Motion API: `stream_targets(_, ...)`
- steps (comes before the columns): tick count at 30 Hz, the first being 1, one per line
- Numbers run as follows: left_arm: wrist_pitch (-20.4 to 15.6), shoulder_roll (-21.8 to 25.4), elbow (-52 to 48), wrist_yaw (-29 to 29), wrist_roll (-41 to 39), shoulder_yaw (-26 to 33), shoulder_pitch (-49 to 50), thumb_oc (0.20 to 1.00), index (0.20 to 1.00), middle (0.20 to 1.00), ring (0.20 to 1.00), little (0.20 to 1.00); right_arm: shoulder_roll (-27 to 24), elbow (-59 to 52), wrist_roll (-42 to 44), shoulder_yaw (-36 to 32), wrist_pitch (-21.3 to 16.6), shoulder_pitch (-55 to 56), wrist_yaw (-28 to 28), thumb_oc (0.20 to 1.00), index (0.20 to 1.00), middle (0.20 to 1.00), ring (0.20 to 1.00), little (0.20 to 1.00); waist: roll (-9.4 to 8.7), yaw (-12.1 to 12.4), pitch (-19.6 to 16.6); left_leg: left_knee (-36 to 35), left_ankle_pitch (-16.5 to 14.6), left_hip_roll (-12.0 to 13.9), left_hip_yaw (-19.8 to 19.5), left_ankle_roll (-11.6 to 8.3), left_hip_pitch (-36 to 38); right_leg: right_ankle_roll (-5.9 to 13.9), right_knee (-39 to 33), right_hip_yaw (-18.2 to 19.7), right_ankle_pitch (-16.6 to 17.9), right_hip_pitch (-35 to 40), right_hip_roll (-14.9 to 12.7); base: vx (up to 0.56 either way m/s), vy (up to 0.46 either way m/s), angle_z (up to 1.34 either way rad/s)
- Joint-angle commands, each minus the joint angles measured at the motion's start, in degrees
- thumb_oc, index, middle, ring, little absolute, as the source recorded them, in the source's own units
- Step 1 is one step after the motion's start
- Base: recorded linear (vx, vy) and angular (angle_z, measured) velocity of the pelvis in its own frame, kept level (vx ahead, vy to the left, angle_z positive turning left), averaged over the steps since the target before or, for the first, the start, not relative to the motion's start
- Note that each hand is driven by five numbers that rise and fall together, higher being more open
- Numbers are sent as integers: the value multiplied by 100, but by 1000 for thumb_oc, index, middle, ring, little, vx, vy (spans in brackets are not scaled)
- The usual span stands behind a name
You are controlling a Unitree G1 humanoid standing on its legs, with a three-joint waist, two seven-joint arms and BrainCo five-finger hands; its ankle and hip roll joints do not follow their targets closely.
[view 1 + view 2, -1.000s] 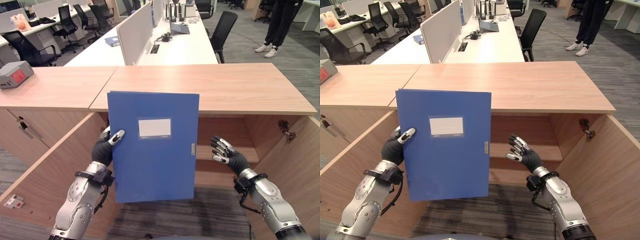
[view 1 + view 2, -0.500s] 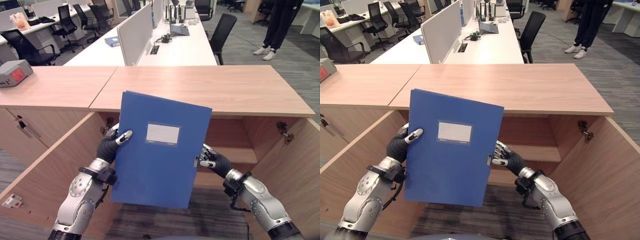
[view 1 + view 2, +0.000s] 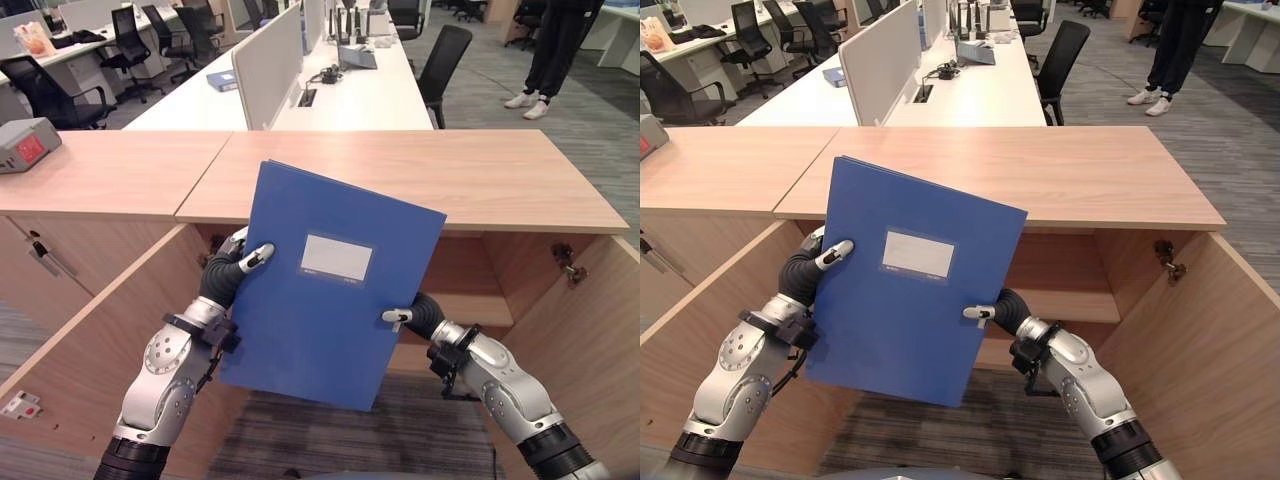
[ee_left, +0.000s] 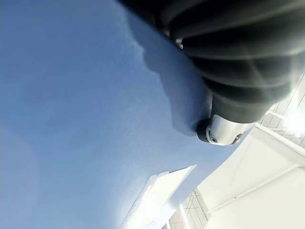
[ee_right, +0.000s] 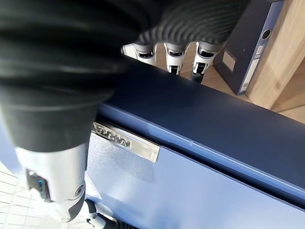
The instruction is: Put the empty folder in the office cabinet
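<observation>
Centrally, tilted blue folder (image 3: 330, 285) held before the open cabinet (image 3: 470, 290): left hand (image 3: 232, 278) clamped on one edge, right hand (image 3: 412, 313) still open around the other. Right wrist view adds another folder (image 5: 248, 47) inside.

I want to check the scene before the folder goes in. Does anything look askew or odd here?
Only the blue folder is askew: the left hand alone holds it tilted before the open cabinet, the right hand still open around its edge. Nothing looks spilled or damaged.
</observation>
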Motion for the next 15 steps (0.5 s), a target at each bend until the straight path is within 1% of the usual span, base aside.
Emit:
stream_targets(1, -344, -156, 32, -16, 30, -327, -785, 200, 200, 200, 200, 200, 441, -91, 192, 247, -303, -624, -37, 1000, 1000, 1000, 1000, 1000, -242, 4, 25, 51, -603, -162, 209, 88, -8, 317, 98, -114, -687, 229, -366, 0, 0, 0)
stream_targets(3, -348, -214, 23, -7, 24, -390, -819, 200, 200, 200, 200, 200, 499, -3, 164, 278, -306, -617, -67, 1000, 1000, 1000, 1000, 1000, -246, 5, 26, 51, -607, -159, 204, 89, -4, 316, 97, -115, -688, 232, -365, 0, 0, 0)
stream_targets(5, -349, -366, 60, 85, -107, -555, -906, 200, 200, 200, 200, 200, 643, 275, 133, 280, -375, -590, -277, 1000, 1000, 1000, 1000, 1000, -254, -11, 33, 51, -612, -159, 184, 94, -2, 310, 94, -105, -697, 236, -358, 0, 0, 0)
stream_targets(6, -348, -399, 56, 110, -155, -579, -912, 200, 200, 200, 200, 200, 673, 354, 124, 291, -391, -589, -334, 583, 583, 583, 583, 583, -255, -9, 37, 51, -612, -158, 179, 96, -3, 308, 96, -110, -695, 235, -358, 0, 0, 0)
stream_targets(7, -348, -398, 56, 111, -155, -580, -913, 200, 200, 200, 200, 200, 674, 358, 123, 292, -394, -592, -334, 583, 583, 583, 583, 583, -255, -9, 37, 51, -612, -158, 179, 96, -3, 308, 95, -110, -695, 235, -358, 0, 0, 0)
stream_targets(8, -355, -429, 55, 126, -184, -592, -912, 200, 200, 200, 200, 200, 716, 403, 97, 278, -410, -564, -373, 200, 200, 200, 200, 200, -257, -11, 38, 51, -614, -159, 175, 98, -6, 307, 96, -115, -698, 237, -357, 0, 0, 0)
stream_targets(15, -372, -561, 107, 242, -316, -588, -844, 200, 200, 200, 200, 200, 844, 517, 172, 222, -458, -522, -491, 200, 200, 200, 200, 200, -269, 3, 52, 51, -619, -165, 144, 107, -4, 304, 113, -112, -709, 246, -345, 1, 0, 0)
